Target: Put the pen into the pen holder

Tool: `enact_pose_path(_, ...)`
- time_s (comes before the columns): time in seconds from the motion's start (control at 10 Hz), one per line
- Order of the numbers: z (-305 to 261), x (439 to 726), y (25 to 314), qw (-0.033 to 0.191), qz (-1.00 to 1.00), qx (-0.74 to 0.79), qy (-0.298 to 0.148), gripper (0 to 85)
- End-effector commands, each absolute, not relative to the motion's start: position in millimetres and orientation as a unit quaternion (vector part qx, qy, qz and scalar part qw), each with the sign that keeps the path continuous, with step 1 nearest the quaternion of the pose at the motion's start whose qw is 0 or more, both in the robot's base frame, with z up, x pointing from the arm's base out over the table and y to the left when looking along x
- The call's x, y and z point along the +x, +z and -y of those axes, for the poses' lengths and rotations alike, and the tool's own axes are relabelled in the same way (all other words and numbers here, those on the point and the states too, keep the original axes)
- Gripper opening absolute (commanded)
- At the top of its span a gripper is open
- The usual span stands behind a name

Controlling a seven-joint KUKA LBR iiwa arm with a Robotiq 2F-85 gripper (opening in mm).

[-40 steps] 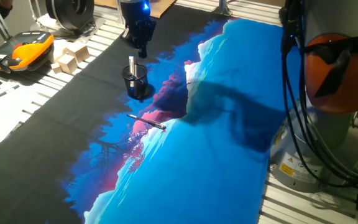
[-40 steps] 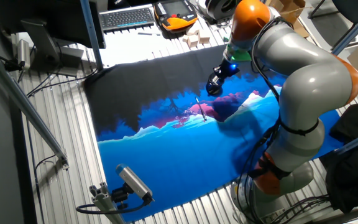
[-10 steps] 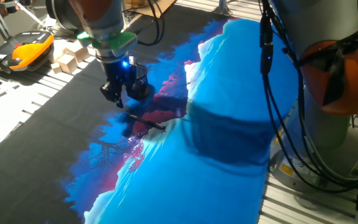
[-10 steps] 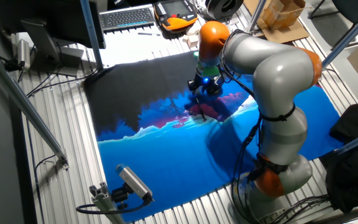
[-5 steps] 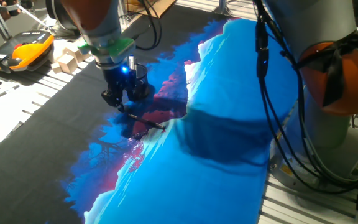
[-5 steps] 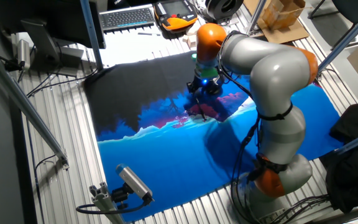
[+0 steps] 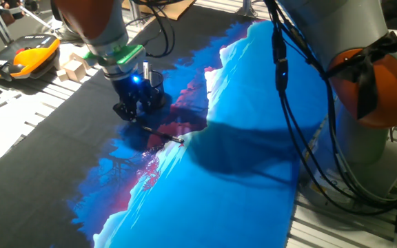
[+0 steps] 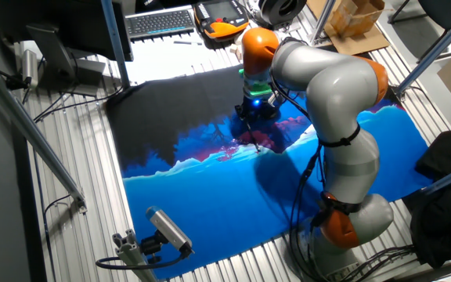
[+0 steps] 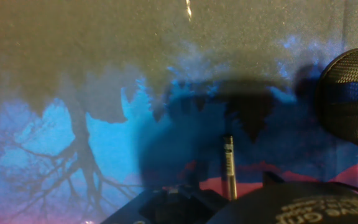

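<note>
Lowered since four seconds ago, the gripper (image 7: 131, 112) is now seen just above the pen (image 9: 229, 167); it is about half open, and nothing is held. Beside the pen holder (image 9: 352, 98) the pen lies flat on the printed mat (image 7: 240, 172). Writing cannot be read.

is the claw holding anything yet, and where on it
Nothing held. The claw hangs just above the pen, which lies flat on the mat.

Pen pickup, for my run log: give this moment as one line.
phase: approach | end effector: low over pen, half open | pen: flat on mat, ungrasped | pen holder: upright beside
</note>
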State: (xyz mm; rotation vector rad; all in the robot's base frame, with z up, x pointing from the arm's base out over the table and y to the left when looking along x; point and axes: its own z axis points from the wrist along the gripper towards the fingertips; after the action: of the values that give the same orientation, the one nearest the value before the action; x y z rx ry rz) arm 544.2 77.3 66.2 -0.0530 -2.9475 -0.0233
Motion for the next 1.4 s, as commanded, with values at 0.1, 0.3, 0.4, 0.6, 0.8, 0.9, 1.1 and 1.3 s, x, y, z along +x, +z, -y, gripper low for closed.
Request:
enact_pose_path(0.1, -77.3, 543.2, 61.8, 0.102, 0.995, -0.018, -0.006, 51.0)
enact_pose_path(0.3, -77.4, 539.8, 54.3, 0.100, 0.995, -0.016, 0.000, 51.0)
enact_pose_path(0.4, -76.2, 538.6, 50.8, 0.099, 0.995, -0.014, 0.001, 51.0)
enact_pose_path(0.6, -73.7, 537.9, 46.3, 0.099, 0.995, -0.011, 0.000, 51.0)
enact_pose_path(0.8, -73.6, 537.5, 44.0, 0.105, 0.994, -0.010, 0.001, 51.0)
enact_pose_path(0.9, -73.3, 537.1, 42.4, 0.106, 0.994, -0.009, 0.001, 51.0)
enact_pose_path(1.1, -70.6, 537.2, 38.0, 0.115, 0.993, -0.004, 0.005, 34.0)
enact_pose_path(1.3, -68.3, 535.6, 33.5, 0.119, 0.993, 0.001, 0.005, 34.0)
